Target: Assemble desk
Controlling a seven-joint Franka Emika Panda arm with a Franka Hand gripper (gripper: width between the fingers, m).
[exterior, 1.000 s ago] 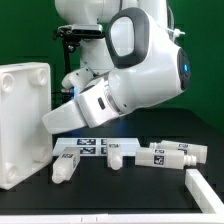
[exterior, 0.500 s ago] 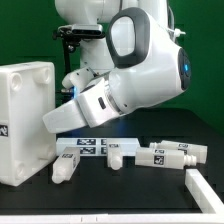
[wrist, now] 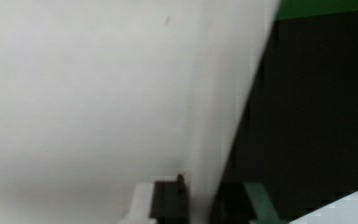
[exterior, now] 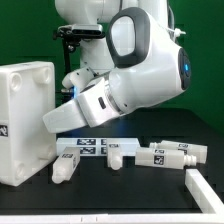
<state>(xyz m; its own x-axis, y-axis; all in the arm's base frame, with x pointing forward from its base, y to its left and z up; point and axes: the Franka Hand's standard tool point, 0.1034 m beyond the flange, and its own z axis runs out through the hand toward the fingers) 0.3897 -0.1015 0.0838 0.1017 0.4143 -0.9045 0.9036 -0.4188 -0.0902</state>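
Note:
The desk's white rimmed tabletop point(exterior: 25, 120) stands on edge at the exterior view's left, with a tag on its face. My gripper point(exterior: 48, 122) reaches it from the right, and the fingers are hidden at the panel's edge. In the wrist view the tabletop point(wrist: 96, 100) fills most of the picture. My gripper point(wrist: 208, 203) straddles its edge, one finger on each side, shut on the rim. Several white legs with tag stickers lie on the black table: one point(exterior: 63, 171) by the panel's foot, one point(exterior: 120, 152) in the middle, and two point(exterior: 168, 154) further right.
The marker board point(exterior: 82, 147) lies flat behind the legs. A white L-shaped bar point(exterior: 203, 187) sits at the front right corner. The robot's big white arm point(exterior: 140, 70) hangs over the middle. A green wall is behind.
The tabletop shifted slightly to the right a second ago, bringing a tag at its left edge into view. It has stayed still since then. The legs have not moved.

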